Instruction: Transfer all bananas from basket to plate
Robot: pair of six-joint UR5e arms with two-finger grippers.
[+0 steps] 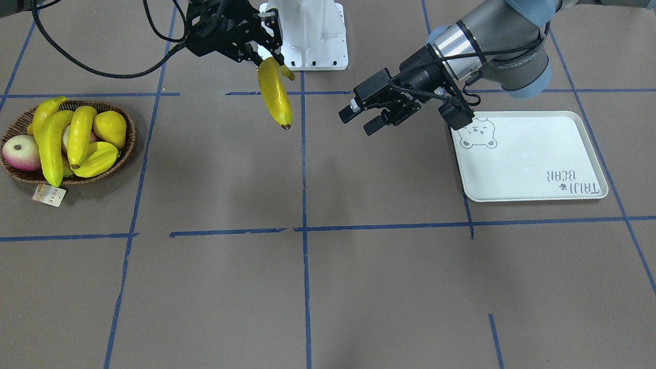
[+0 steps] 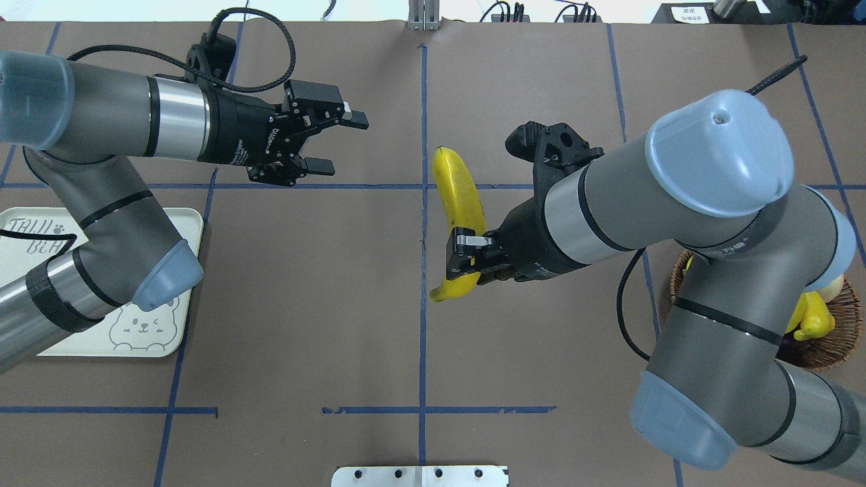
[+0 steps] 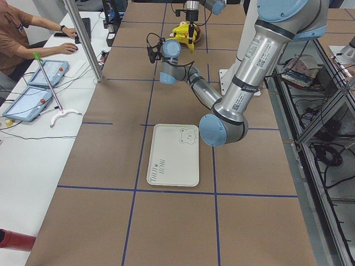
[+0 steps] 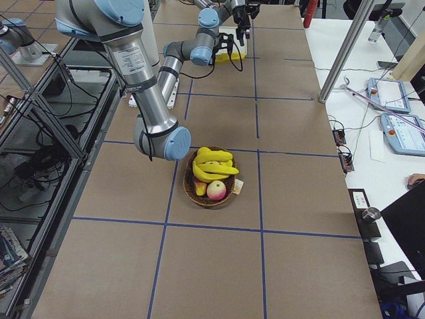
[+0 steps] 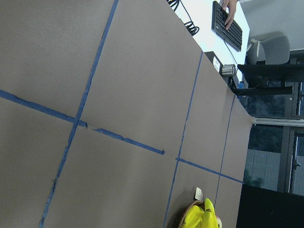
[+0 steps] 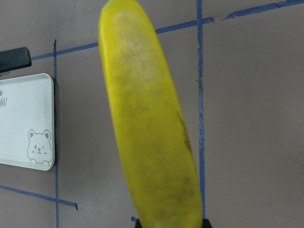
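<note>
Front camera: the right gripper (image 1: 266, 54) is clamped on one banana (image 1: 275, 92), dangling above mid-table. The left gripper (image 1: 361, 119) gapes wide, holding nothing, just beside the plate (image 1: 533, 169). Several bananas (image 1: 51, 143) lie in the basket (image 1: 25, 177). Overhead: that banana is pinched near one end, between the arms. Right wrist: banana fills the frame, plate off left.
</note>
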